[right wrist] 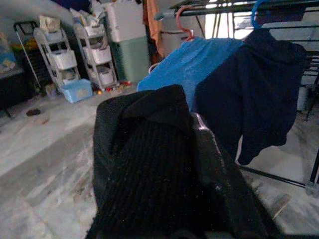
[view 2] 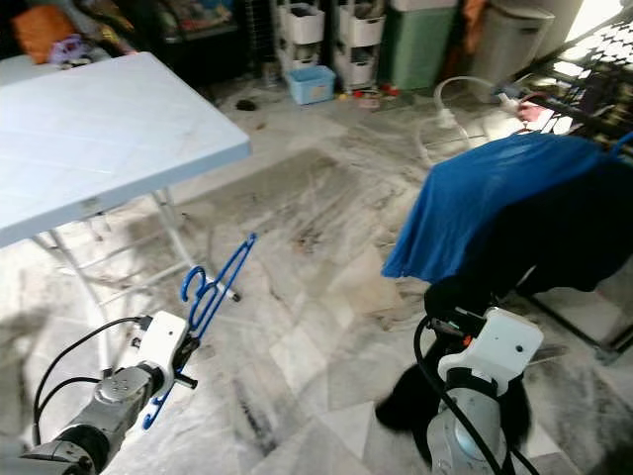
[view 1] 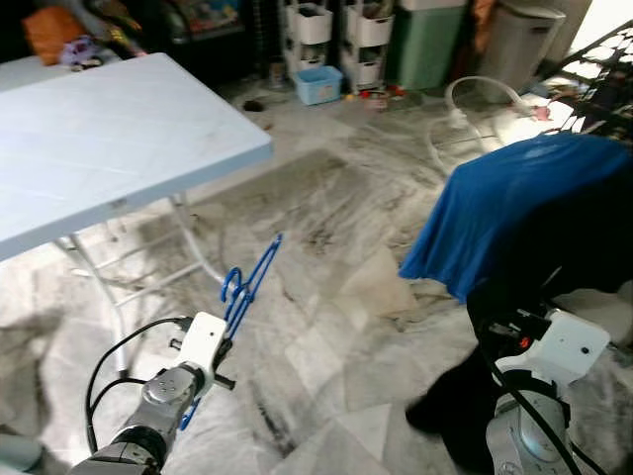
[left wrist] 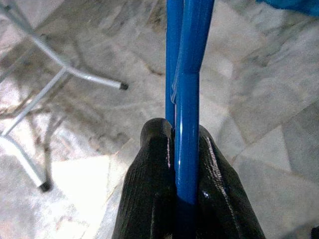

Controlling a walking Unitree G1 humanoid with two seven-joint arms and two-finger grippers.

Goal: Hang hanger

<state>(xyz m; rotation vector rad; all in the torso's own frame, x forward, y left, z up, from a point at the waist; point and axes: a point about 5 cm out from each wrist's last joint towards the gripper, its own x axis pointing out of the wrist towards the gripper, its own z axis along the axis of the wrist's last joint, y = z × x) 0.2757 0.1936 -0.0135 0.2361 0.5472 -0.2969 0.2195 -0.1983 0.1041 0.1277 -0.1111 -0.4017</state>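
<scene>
Low in the frame's left, the left claw (left wrist: 187,164) is clamped tight on the blue hanger (view 1: 247,282), which slants up over the marble floor (view 1: 336,228) beside the pale blue bench (view 1: 109,139). At lower right, the right claw (right wrist: 164,164) carries a black garment (right wrist: 144,184), its fingers covered, so their state cannot be told. Blue shirt (view 1: 514,208) hangs at right on the drying rack (right wrist: 224,7).
</scene>
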